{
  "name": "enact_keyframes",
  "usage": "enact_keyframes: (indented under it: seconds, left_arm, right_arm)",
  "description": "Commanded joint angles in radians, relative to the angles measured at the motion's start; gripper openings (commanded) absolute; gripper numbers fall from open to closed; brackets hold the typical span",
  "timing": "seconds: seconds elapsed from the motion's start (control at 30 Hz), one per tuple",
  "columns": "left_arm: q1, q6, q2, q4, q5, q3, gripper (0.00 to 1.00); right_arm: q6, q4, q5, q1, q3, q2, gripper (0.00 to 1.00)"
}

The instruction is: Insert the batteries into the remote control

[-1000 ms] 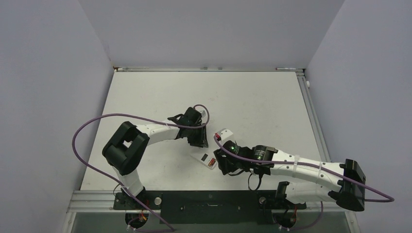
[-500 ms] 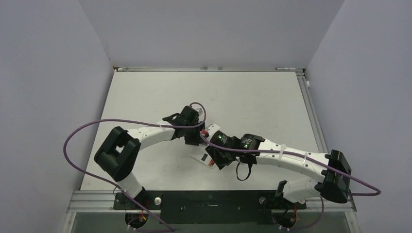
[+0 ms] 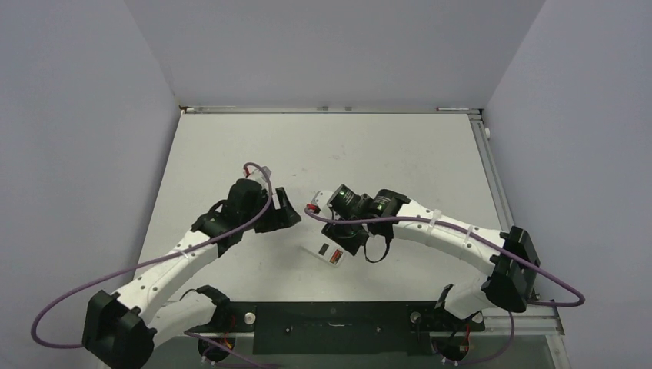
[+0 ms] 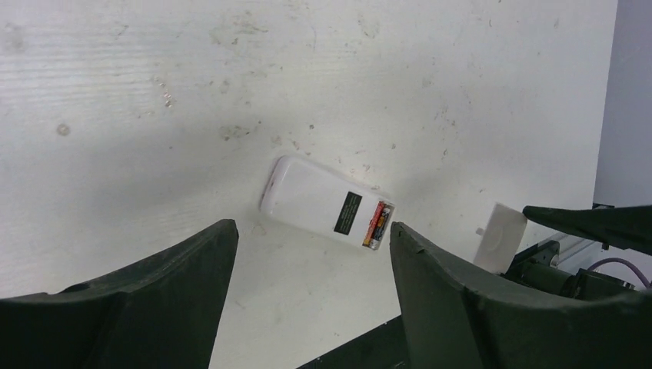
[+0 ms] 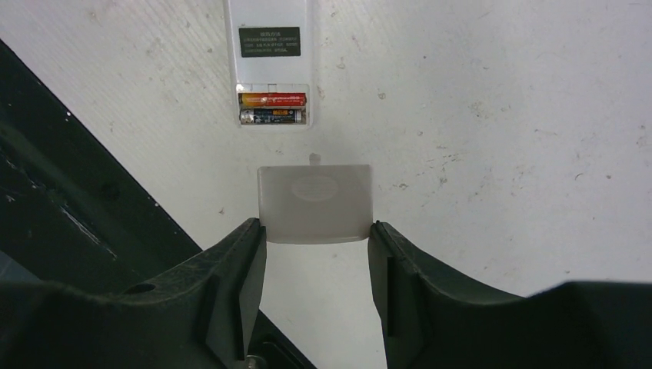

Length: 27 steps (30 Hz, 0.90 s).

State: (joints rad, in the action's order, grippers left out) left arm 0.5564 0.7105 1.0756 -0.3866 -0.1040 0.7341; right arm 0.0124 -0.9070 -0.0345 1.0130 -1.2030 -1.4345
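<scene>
A white table [image 3: 400, 154] was seen from above, with both arms reaching in over its near middle. The left gripper [image 4: 311, 231] was held with its fingers [image 4: 184, 277] spread wide and nothing between them. The right gripper [image 5: 317, 227] was clamped on a small white cover plate [image 5: 317, 204], which was pinched by its two side edges and carried clear of the table. The remote control [image 4: 327, 202] was laid flat on the table, plain back upward. In the left wrist view it was found just ahead of the gap between the spread fingers. Its long axis was slanted across that gap, and its open end was turned toward the right-hand finger. In the right wrist view it was found straight beyond the fingertips. There its long axis ran directly away from them, and its open end pointed back at the held plate. A dark label was shown on the back, beyond the compartment. The compartment at that near end was uncovered, and the batteries [image 5: 273, 108] were seated in it side by side, each lying crosswise to the remote's length. The dark one was placed nearer the right fingertips and the reddish one just beyond it, the two touching or very nearly so. A small tab on the plate's far edge was pointed at the compartment, a narrow strip of table being visible between them.
</scene>
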Motion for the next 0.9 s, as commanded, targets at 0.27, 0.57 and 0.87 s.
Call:
enact_keyframes:
  seconds: [0.27,0.57,0.87]
  left_arm:
    - [-0.062,-0.01,-0.294,-0.18,-0.01,-0.038,0.8]
    - [-0.062,-0.106,-0.358,-0.288,0.017,0.063,0.85]
    - [-0.036,-0.182,-0.38,-0.348,0.178,0.101,0.89]
  right_arm:
    - [-0.029,-0.036,-0.003,0.029,-0.075,-0.148,0.09]
    - [0.05,-0.03,0.002,0.077,-0.091,-0.206,0.09]
    - [0.041,-0.025,-0.006,0.068,-0.111,-0.287,0.08]
